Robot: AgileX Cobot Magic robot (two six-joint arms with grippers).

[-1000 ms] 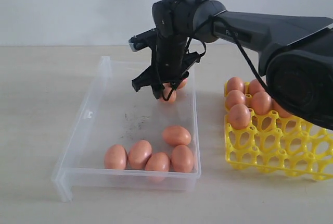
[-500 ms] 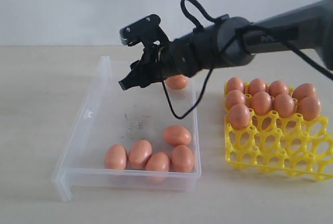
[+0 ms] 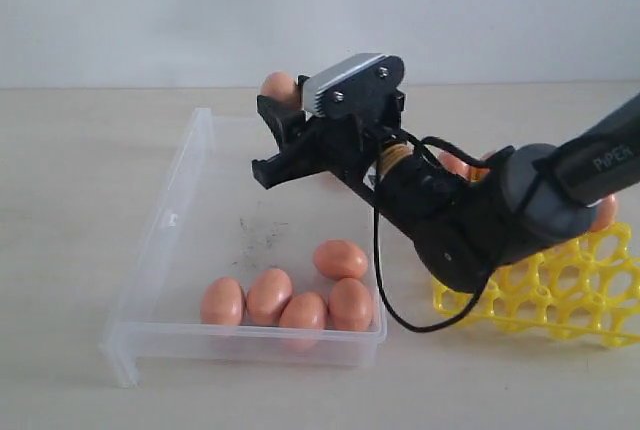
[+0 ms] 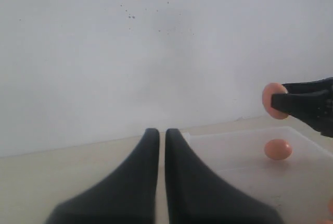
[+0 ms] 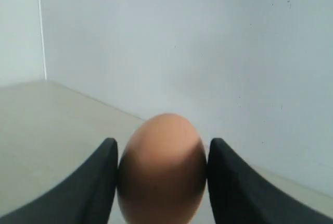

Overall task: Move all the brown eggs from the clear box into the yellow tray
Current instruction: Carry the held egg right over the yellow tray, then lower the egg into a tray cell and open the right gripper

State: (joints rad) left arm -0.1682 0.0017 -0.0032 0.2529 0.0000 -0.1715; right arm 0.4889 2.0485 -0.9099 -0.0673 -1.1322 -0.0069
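Right wrist view: a brown egg [image 5: 161, 177] pinched within the right hand [image 5: 162, 148]

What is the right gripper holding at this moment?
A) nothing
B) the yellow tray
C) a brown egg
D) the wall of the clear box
C: the right wrist view shows a brown egg clamped between the two fingers of the right gripper.

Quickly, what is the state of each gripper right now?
Left gripper: closed, holding nothing.
Right gripper: closed on a smooth oval brown egg.
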